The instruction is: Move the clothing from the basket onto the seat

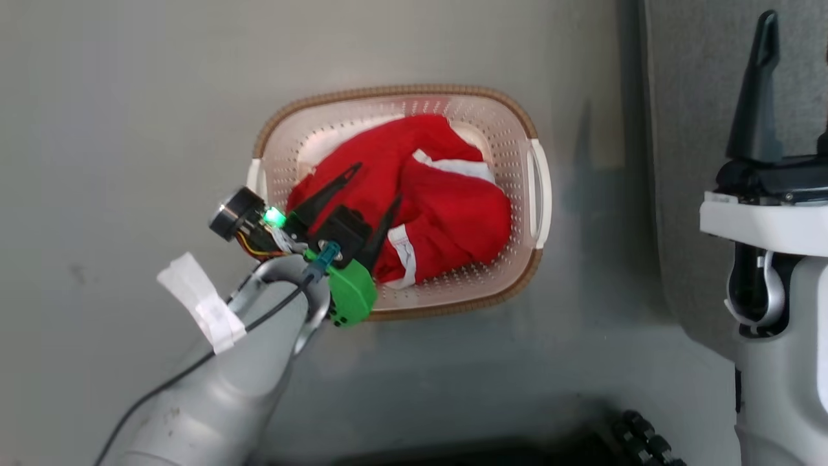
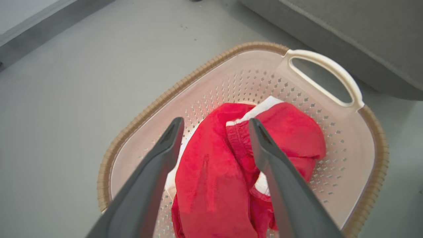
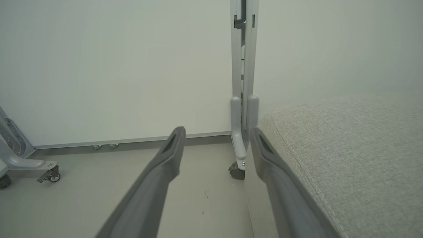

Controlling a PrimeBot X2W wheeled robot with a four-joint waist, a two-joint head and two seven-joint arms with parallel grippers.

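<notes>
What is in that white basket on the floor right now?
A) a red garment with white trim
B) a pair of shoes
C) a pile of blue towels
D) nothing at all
A: a red garment with white trim lies bunched inside the basket, and the left gripper is open over it.

Grey floor (image 3: 82, 198), white wall (image 3: 99, 66), grey upright frame (image 3: 243, 82) on a caster (image 3: 235, 172)
</notes>
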